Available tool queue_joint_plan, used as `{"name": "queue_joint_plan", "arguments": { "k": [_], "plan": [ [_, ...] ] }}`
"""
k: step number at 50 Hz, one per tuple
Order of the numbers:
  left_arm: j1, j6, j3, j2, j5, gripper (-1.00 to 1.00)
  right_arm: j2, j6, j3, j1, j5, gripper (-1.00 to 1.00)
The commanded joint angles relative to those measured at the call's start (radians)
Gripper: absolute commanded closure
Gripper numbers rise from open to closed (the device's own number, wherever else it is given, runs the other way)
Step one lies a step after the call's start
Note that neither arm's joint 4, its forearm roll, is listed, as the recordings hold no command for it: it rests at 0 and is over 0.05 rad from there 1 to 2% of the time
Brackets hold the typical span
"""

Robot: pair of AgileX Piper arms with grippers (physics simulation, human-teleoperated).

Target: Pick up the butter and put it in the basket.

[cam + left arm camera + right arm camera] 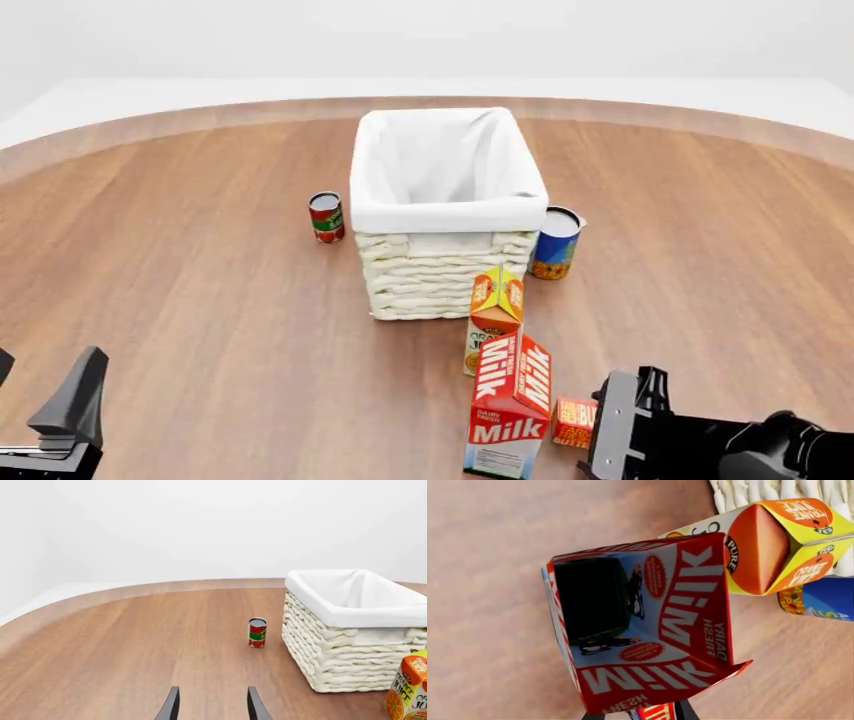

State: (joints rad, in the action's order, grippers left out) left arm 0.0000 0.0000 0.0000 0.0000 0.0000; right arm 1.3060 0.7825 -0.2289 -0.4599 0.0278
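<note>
The right gripper (597, 440) has its jaws around the butter (574, 421); whether they grip is unclear. Next: lift past the milk carton (510, 405) toward the basket (447, 215). The left gripper (212, 705) idles open.

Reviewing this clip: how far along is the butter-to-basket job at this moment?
Done: nothing visible; the basket shows only its white lining. In hand: the right claw sits right beside the butter, which stands on the table tucked behind the milk carton; whether it grips the box cannot be told. The left claw is open and idle. Left: securing the butter, lifting it past the juice carton, releasing in the basket.
</note>
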Motion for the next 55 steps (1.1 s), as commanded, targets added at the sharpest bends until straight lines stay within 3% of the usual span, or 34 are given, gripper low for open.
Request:
{"name": "queue_joint_plan", "arguments": {
  "k": [1,27,28,44,55],
  "plan": [
    [0.0,0.0,0.0,0.0,0.0,-1.0,0.076,-0.021,0.026,-0.022,0.055,-1.0],
    [0.0,0.0,0.0,0.0,0.0,-1.0,0.197,-0.055,0.007,-0.062,0.138,-1.0],
    [0.0,0.0,0.0,0.0,0.0,-1.0,0.198,-0.051,0.006,-0.06,0.138,1.0],
    [0.0,0.0,0.0,0.0,0.0,-1.0,0.153,-0.043,-0.001,-0.057,0.098,1.0],
    [0.0,0.0,0.0,0.0,0.0,-1.0,0.042,-0.009,-0.01,-0.026,-0.002,1.0]
  ]
}}
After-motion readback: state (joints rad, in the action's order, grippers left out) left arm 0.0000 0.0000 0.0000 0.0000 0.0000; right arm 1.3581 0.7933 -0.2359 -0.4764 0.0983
